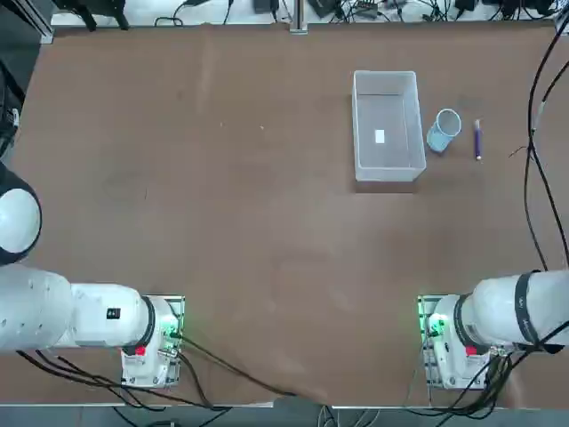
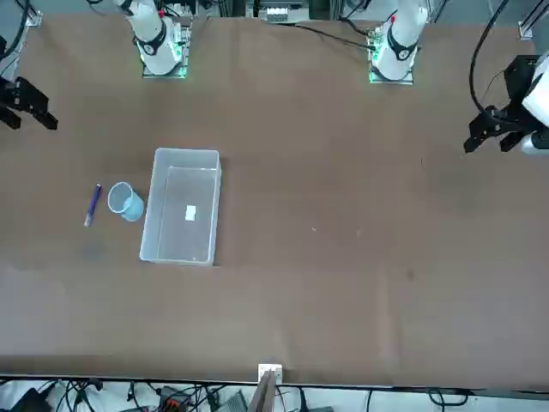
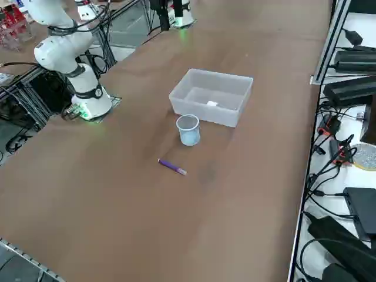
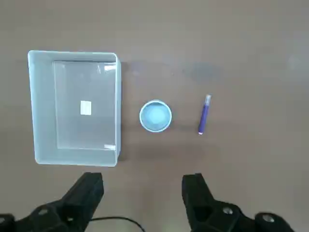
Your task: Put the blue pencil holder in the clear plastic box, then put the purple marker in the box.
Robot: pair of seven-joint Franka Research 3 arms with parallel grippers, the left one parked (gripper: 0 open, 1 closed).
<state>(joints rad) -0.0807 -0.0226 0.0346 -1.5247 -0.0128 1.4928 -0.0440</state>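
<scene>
The clear plastic box (image 1: pixel 386 169) stands on the brown table with only a small white label on its bottom. Just beside it stands the blue pencil holder (image 1: pixel 444 130), upright with nothing in it. Beyond the holder, the purple marker (image 1: pixel 477 140) lies flat on the table. The side view shows the same row: box (image 3: pixel 205 111), holder (image 3: pixel 188 130), marker (image 3: pixel 171 167). My right gripper (image 4: pixel 143 180) hangs open high above the table and holds nothing. Seen from its wrist, the box (image 4: pixel 72 158), holder (image 4: pixel 155 116) and marker (image 4: pixel 204 116) lie well below the fingers (image 4: pixel 91 186).
The right arm's base (image 1: pixel 444 342) sits at the near table edge, far from the objects. A black cable (image 1: pixel 533 116) hangs near the table's right edge. Power strips and cables (image 3: pixel 346 147) lie off the table beyond the marker's side.
</scene>
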